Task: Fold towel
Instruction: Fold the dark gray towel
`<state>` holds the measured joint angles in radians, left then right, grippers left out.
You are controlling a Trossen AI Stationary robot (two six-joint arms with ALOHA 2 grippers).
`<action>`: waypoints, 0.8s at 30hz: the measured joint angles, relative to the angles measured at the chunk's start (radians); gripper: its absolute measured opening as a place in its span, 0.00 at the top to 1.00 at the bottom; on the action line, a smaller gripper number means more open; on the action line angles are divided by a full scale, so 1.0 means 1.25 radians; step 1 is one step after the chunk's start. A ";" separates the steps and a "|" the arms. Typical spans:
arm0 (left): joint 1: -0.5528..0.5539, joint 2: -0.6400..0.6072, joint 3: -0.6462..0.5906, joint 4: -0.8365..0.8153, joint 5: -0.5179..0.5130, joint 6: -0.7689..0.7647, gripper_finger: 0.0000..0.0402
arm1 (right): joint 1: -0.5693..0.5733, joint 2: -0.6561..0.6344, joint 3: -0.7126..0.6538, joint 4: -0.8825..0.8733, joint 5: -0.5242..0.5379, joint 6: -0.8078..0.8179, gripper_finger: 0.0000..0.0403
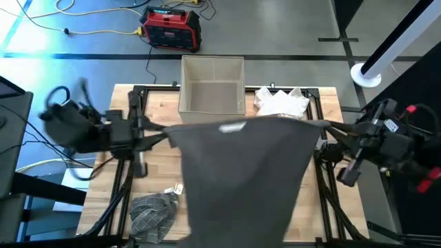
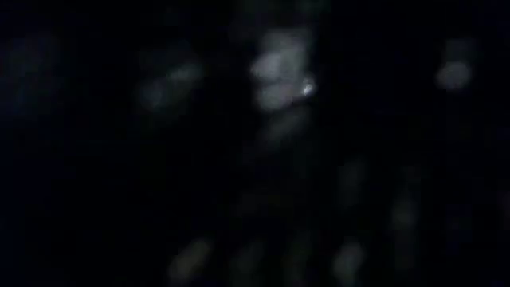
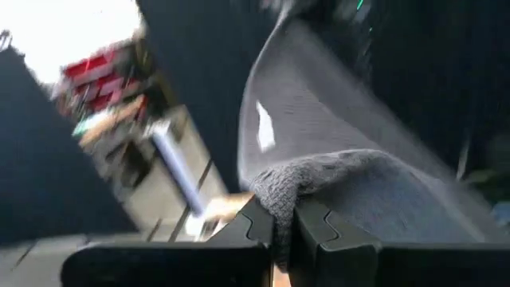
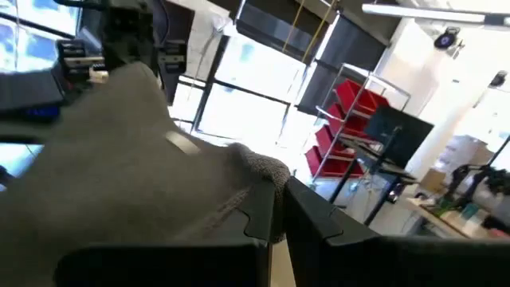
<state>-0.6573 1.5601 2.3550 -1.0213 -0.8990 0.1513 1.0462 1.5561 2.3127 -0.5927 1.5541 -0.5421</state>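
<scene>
A dark grey towel [image 1: 241,172] with a small white label [image 1: 233,127] on its far edge is stretched above the table between both grippers. It narrows toward the table's near edge, where it runs out of the high view. My left gripper [image 1: 167,133] is shut on the towel's far left corner. My right gripper [image 1: 322,128] is shut on the far right corner. The low view is dark and shows nothing I can name. My left gripper pinches the towel's far left corner [image 3: 280,190] between its two fingers, coming level from the table's left. The corner is bunched, and the far edge runs taut toward the other arm. My right gripper pinches the far right corner [image 4: 263,169] between its two fingers, coming level from the table's right. The cloth spreads away from it, lifted.
A tan open box [image 1: 212,86] stands at the table's far edge behind the towel. A white crumpled cloth [image 1: 281,102] lies at the far right. A grey patterned cloth [image 1: 153,210] lies at the near left. A red device [image 1: 171,29] sits on the floor beyond.
</scene>
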 joint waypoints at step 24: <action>0.362 -0.039 -0.162 -0.436 0.069 -0.165 1.00 | -0.284 -0.174 -0.374 -0.784 -0.244 0.941 0.98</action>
<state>-0.2049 1.5111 2.1524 -1.5667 -0.8125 -0.0551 0.6914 1.3389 1.8451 -1.5725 1.2486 0.6343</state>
